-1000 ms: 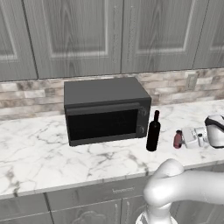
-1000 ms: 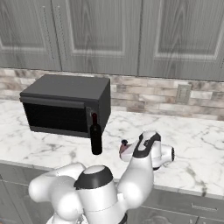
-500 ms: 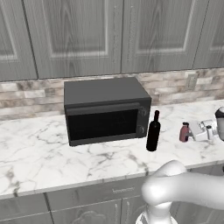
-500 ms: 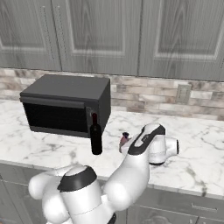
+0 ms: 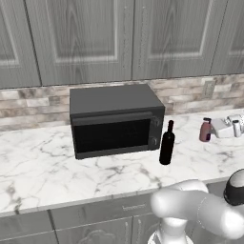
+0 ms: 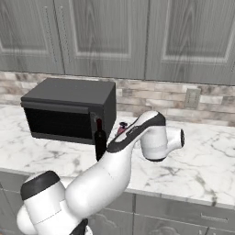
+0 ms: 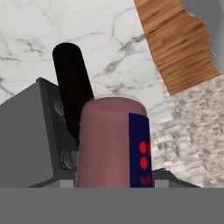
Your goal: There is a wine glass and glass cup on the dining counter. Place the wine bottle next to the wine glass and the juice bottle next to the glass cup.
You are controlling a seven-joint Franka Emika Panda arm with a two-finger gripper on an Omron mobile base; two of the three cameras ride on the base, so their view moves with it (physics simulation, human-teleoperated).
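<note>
the end effector point(image 5: 215, 127) reaches in level from the right and sits around the juice bottle point(image 5: 205, 130); in the hand view the juice bottle point(image 7: 114, 142) stands right at the fingers, but whether they are pressed onto it cannot be told. the bottle appears well above the desk point(image 5: 71, 174), to the right of the wine bottle point(image 5: 167, 143) and a little farther back. the wine bottle stands upright just off the front right corner of the microwave point(image 5: 114, 119), close to it. bare marble lies in front of both bottles up to the near edge of the desk, and more stretches right of the arm point(image 6: 114, 170). behind runs the stone backsplash point(image 6: 151, 98), with grey cabinets point(image 6: 114, 36) overhead.
</note>
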